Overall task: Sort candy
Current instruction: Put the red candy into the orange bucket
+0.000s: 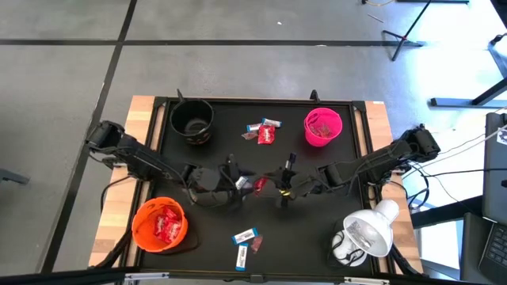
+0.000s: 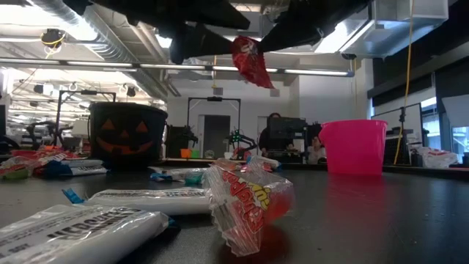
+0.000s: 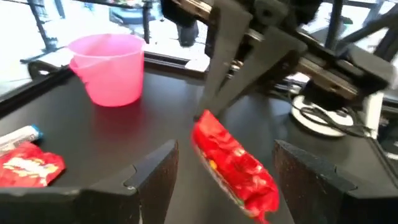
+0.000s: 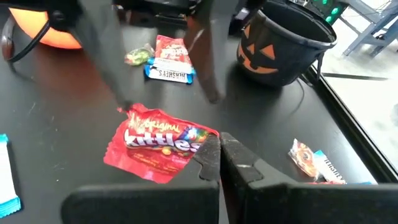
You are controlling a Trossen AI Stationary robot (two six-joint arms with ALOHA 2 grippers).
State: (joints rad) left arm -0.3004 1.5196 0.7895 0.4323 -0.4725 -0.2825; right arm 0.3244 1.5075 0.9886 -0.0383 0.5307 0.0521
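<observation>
Now our right gripper (image 4: 219,155) pinches the red candy packet (image 4: 158,144) by one corner, between the left gripper's (image 3: 227,171) spread fingers

You can read "Original" and "kittles" on the red packet (image 4: 158,144) pinched at the right gripper (image 4: 219,149), and "HERSHEY'S" on the white bar (image 4: 169,74) lying farther out beyond that gripper, past the packet.

One red candy packet (image 1: 258,184) hangs mid-surface, pinched at a corner; others (image 1: 264,131) lie scattered; blue-and-white bars (image 1: 245,237) lie near the front edge.
</observation>
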